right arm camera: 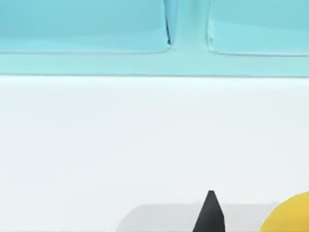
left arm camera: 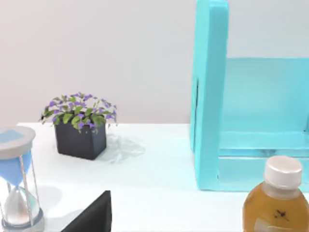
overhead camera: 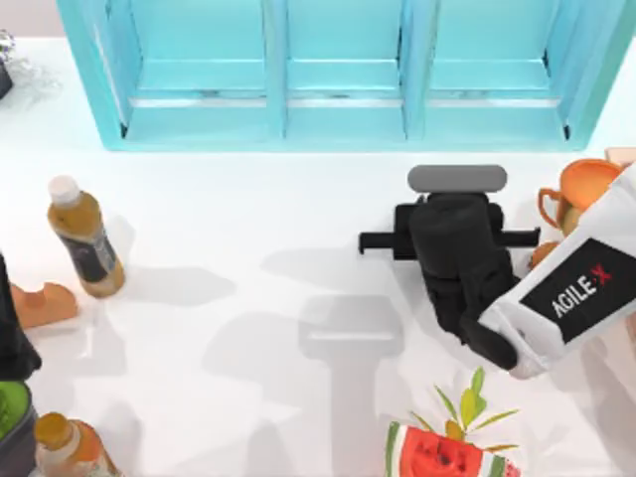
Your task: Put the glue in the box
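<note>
The turquoise box [overhead camera: 281, 99] stands along the back of the table with three open compartments facing forward. My right gripper [overhead camera: 455, 204] hovers just in front of its right-hand compartment and points at it. The right wrist view looks straight at the box [right arm camera: 188, 29] across bare white table. A rounded yellow body [right arm camera: 292, 215] that looks like the glue sits at that view's corner, close to the gripper. Whether it is held cannot be seen. My left arm [overhead camera: 12, 343] stays parked at the table's left edge.
A brown-amber drink bottle [overhead camera: 84, 238] stands at the left, and a second bottle [overhead camera: 65, 447] at the front left. An orange trophy [overhead camera: 586, 184] stands right of my right gripper. A watermelon-printed item [overhead camera: 437, 452] lies in front. A potted plant [left arm camera: 79, 125] and an hourglass [left arm camera: 17, 179] stand far left.
</note>
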Robot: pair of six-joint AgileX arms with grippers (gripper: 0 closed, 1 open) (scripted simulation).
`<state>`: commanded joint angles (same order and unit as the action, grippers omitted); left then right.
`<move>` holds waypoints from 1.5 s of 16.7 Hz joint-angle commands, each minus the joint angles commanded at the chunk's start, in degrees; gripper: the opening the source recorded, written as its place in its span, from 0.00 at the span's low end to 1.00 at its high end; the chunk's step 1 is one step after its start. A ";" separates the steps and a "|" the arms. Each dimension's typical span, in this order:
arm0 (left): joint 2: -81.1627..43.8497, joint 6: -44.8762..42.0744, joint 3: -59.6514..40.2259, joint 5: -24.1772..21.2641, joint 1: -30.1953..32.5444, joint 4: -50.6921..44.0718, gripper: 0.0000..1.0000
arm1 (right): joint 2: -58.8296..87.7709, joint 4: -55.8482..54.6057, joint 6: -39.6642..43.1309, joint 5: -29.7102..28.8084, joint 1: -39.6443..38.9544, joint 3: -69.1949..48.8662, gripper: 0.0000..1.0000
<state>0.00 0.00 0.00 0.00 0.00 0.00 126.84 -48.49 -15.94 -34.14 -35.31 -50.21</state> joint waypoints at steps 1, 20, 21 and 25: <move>0.00 0.00 0.00 0.00 0.00 0.00 1.00 | 0.00 0.00 0.00 0.00 0.00 0.00 0.00; 0.00 0.00 0.00 0.00 0.00 0.00 1.00 | -18.96 22.21 -0.04 0.25 -0.07 -3.60 0.00; 0.00 0.00 0.00 0.00 0.00 0.00 1.00 | -18.96 22.21 -0.04 0.25 -0.07 -3.60 0.00; 0.00 0.00 0.00 0.00 0.00 0.00 1.00 | -19.24 22.49 1.66 0.85 1.02 -4.71 0.00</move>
<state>0.00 0.00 0.00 0.00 0.00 0.00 107.60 -26.00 -14.28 -33.28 -34.29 -54.92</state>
